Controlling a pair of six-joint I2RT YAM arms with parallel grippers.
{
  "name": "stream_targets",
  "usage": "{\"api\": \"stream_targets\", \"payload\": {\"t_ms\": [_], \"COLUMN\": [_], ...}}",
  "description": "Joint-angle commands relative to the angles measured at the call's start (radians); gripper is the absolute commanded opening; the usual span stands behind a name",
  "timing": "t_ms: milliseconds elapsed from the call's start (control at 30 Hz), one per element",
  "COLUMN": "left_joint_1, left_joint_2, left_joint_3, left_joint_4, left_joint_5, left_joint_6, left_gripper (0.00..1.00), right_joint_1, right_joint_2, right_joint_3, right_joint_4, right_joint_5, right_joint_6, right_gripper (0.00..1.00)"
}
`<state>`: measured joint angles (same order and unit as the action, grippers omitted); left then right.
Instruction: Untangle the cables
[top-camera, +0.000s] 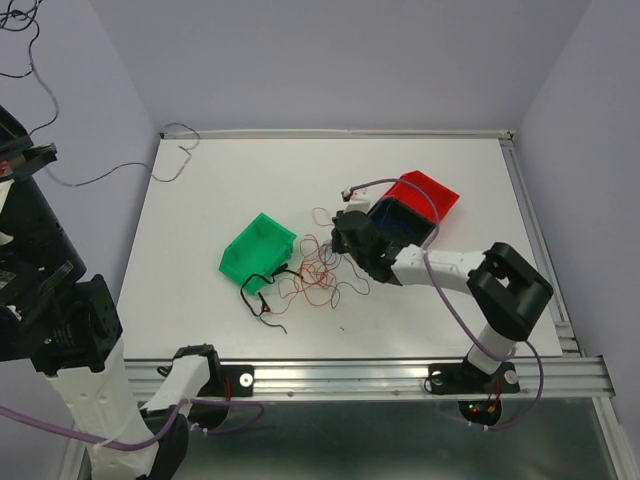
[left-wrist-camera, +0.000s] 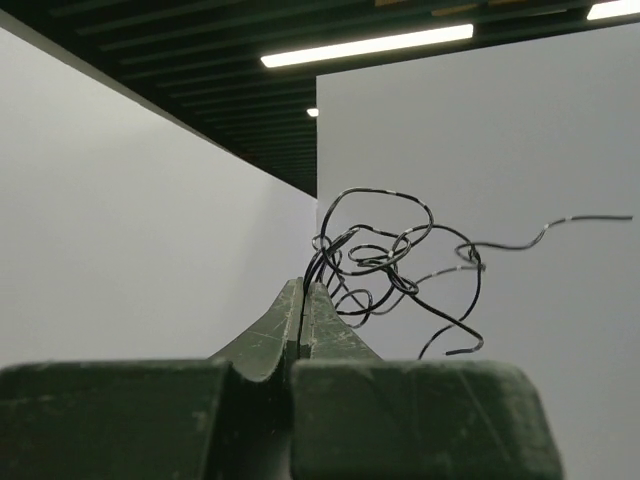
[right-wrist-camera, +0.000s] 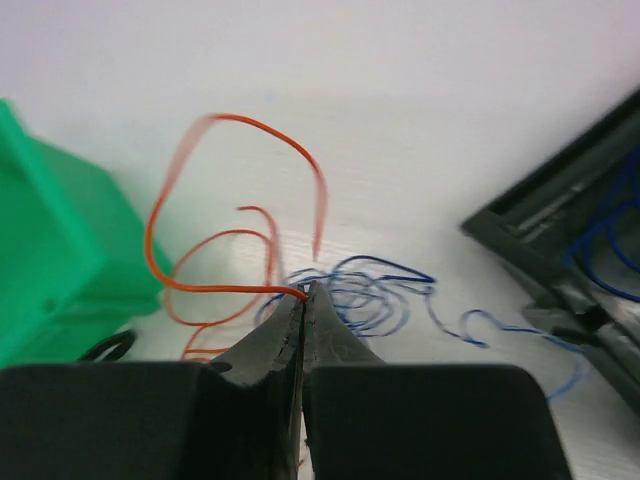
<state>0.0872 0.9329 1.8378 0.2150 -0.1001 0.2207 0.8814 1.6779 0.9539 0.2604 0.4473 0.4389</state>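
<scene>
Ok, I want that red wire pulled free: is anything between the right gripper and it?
Nothing visible: the right gripper has its jaws shut on the red wire. Blue wires lie just beyond, not between.

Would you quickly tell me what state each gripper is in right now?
Left gripper: shut, holding a tangled black cable at its tip.
Right gripper: shut, pinching a red cable.
</scene>
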Motion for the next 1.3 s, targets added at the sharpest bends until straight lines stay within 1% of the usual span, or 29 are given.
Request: {"api": "stream_targets", "payload": {"t_ms": [0,67,133,167,200,400,467,700,800,833,967,1100,1267], "left_joint_1": [0.005,0.003,0.003,0.003,0.003,0.003,0.003,0.003,0.003,0.003,0.003,0.003,0.003], "left_joint_2": [-0.035,-0.057,-0.094,-0.115,-0.124,-0.183,-0.196,-0.217,-0.224,-0.227,-0.246,-0.229,-0.217], "left_joint_3": [-0.014,-0.055,-0.13,-0.155,-0.178,-0.357,-0.412,-0.546,-0.629,-0.629,-0.745,-0.807,-0.903], "left_joint_4": [0.086,0.087,0.09,0.092,0.09,0.106,0.104,0.116,0.142,0.156,0.224,0.228,0.242], "left_joint_5": [-0.044,0.012,0.152,0.204,0.226,0.244,0.272,0.333,0.378,0.387,0.431,0.438,0.435], "left_joint_6": [-0.001,-0.015,-0.035,-0.044,-0.047,-0.029,-0.026,-0.049,-0.081,-0.089,-0.115,-0.124,-0.096], "left_gripper": [0.0,0.0,0.0,0.0,0.0,0.0,0.0,0.0,0.0,0.0,0.0,0.0,0.0], "right_joint_1": [-0.139,-0.15,-0.15,-0.15,-0.15,-0.15,-0.148,-0.15,-0.15,-0.15,-0.15,-0.15,-0.148], "right_joint_2": [0.025,0.016,0.005,-0.004,-0.012,-0.075,-0.099,-0.161,-0.173,-0.175,-0.175,-0.173,-0.187], "right_joint_3": [0.026,0.026,0.036,0.034,0.029,0.002,-0.007,-0.038,-0.044,-0.046,-0.044,-0.046,-0.052], "right_joint_4": [-0.13,-0.13,-0.124,-0.116,-0.112,-0.102,-0.095,-0.079,-0.075,-0.073,-0.07,-0.069,-0.066], "right_joint_5": [0.033,-0.013,-0.074,-0.09,-0.097,-0.087,-0.093,-0.075,-0.076,-0.076,-0.079,-0.084,-0.085], "right_joint_6": [0.217,0.199,0.167,0.164,0.155,0.133,0.13,0.115,0.112,0.11,0.109,0.109,0.107], "right_gripper": [0.01,0.01,0.01,0.01,0.01,0.01,0.01,0.01,0.0,0.0,0.0,0.01,0.01]}}
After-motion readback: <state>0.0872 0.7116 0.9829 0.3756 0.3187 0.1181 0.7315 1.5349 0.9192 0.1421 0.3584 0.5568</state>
